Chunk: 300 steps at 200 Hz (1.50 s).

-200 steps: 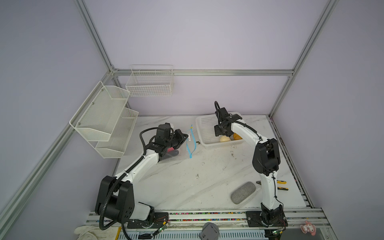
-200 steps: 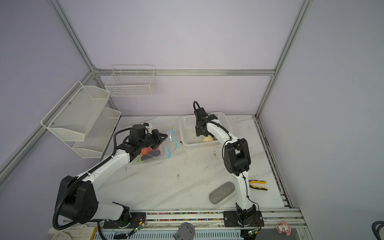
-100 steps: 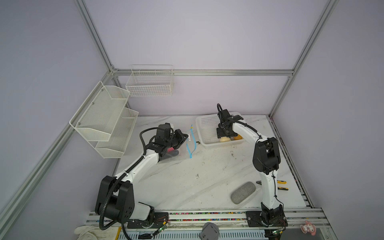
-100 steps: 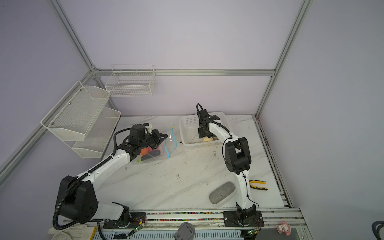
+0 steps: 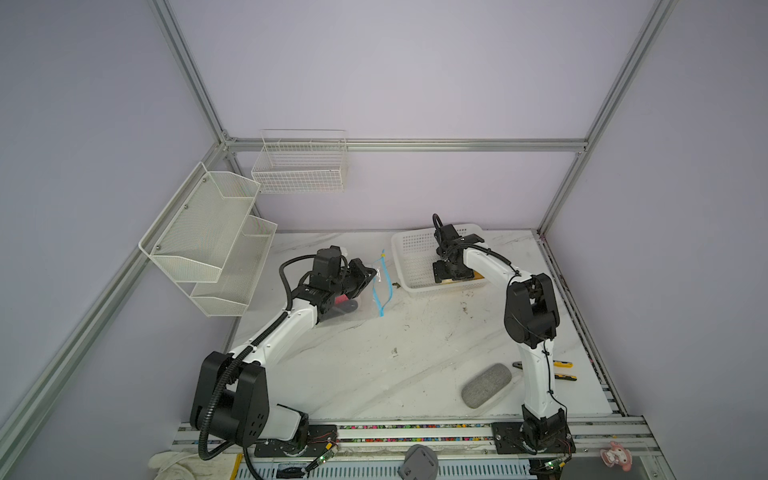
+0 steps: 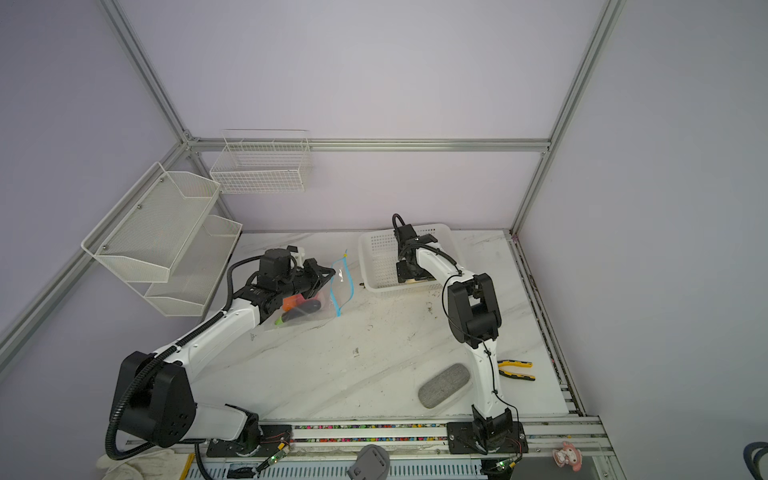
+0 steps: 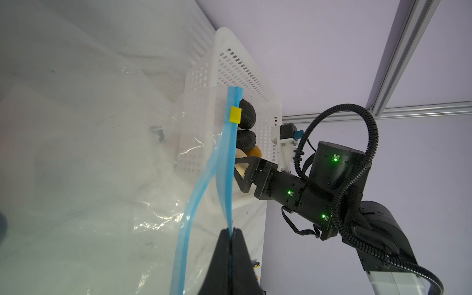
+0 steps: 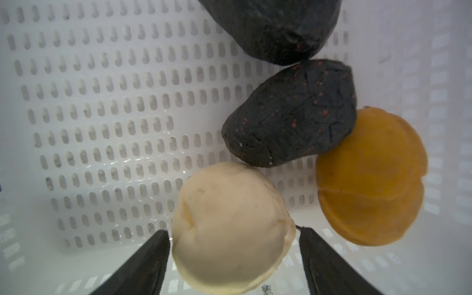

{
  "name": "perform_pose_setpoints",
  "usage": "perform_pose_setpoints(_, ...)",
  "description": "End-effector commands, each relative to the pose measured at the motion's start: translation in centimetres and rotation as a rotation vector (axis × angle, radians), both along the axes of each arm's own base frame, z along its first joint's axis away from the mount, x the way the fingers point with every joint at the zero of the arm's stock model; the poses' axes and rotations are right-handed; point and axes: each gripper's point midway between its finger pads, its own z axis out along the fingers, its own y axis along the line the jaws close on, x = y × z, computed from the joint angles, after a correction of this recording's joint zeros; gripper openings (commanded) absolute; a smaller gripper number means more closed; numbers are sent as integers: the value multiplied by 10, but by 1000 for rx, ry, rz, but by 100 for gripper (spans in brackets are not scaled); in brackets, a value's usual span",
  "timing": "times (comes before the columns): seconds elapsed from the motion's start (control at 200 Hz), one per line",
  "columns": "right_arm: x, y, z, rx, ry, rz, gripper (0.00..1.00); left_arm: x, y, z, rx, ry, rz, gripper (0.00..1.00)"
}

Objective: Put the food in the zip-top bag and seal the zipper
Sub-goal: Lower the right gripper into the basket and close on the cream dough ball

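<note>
The clear zip-top bag (image 6: 320, 307) lies on the table at the left with its mouth held up and gaping. My left gripper (image 7: 231, 232) is shut on one lip of the light blue zipper (image 7: 228, 153), below the yellow tab (image 7: 235, 115). Orange food (image 6: 291, 302) and black food (image 6: 305, 309) lie inside the bag. My right gripper (image 8: 234, 231) is down in the white perforated basket (image 8: 102, 102), open, with a finger on each side of the cream food (image 8: 229, 204). Beside it lie two black pieces (image 8: 291, 115) and an orange piece (image 8: 370, 176).
The basket (image 5: 415, 249) stands at the back of the table, just right of the bag's mouth. A grey oval pad (image 5: 485, 385) and yellow-handled pliers (image 5: 561, 370) lie near the front right. White mesh shelves (image 5: 208, 237) and a wire basket (image 5: 299, 166) hang on the walls.
My right gripper has dropped lower into the basket and now straddles the cream food. The left arm and the bag have stayed where they were.
</note>
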Motion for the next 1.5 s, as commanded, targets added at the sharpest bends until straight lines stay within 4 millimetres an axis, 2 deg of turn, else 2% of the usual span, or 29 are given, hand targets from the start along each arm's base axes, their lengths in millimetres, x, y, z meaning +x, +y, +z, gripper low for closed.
perform_pose_setpoints(0.0,-4,4,-14,-7,46,20,82,4,-2,16,-1,-62,-21,0)
perform_pose_setpoints(0.21,-1,20,-14,15,18,35,78,3,-2,15,-1,-61,-22,0)
perform_pose_setpoints(0.53,9,40,-12,60,-13,44,67,4,2,14,1,-58,-12,0)
perform_pose_setpoints(0.66,18,54,-10,89,-32,56,64,4,1,16,0,-60,-13,0)
perform_pose_setpoints(0.88,43,73,-4,144,-90,55,62,4,1,18,-2,-64,-15,0)
perform_pose_setpoints(1.07,55,84,-9,189,-101,45,62,4,1,21,1,-66,-14,0)
perform_pose_setpoints(1.185,60,89,-8,208,-110,48,67,4,1,22,3,-65,-15,0)
perform_pose_setpoints(1.345,58,95,-6,237,-103,66,75,5,2,22,4,-66,-11,0)
perform_pose_setpoints(1.495,53,99,-1,271,-97,83,76,5,2,21,5,-63,-12,0)
